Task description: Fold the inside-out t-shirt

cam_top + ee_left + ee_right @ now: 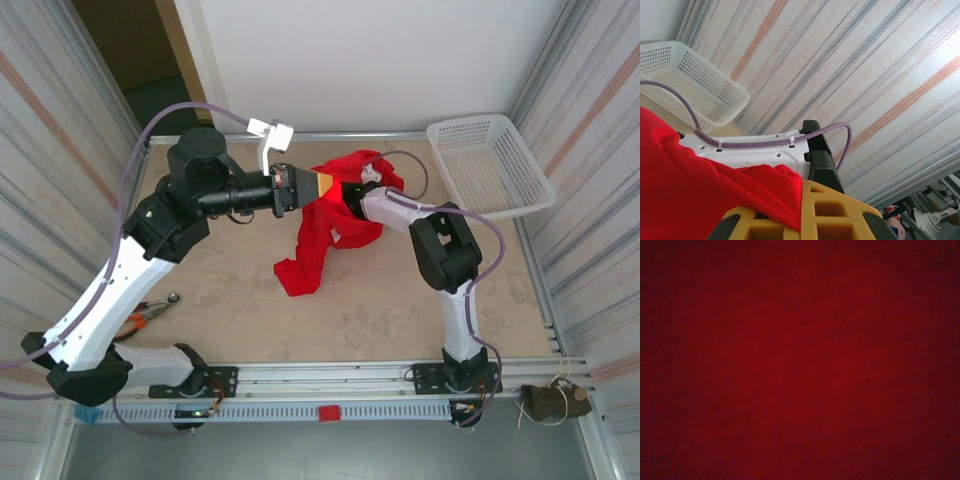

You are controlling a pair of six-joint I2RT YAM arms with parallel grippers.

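The inside-out t-shirt is a bright red bunch, lifted at its upper end in mid-table while its lower end trails on the beige tabletop. My left gripper reaches in from the left, its yellow fingers shut on a fold of the red cloth. The left wrist view shows that pinch close up: cloth is caught between the closed yellow pads of the left gripper. My right arm enters the shirt from the right, and its gripper is buried inside. Red cloth covers the right wrist camera.
A white mesh basket stands at the back right corner, also seen in the left wrist view. Orange-handled pliers lie near the left arm's base. Striped walls close in both sides.
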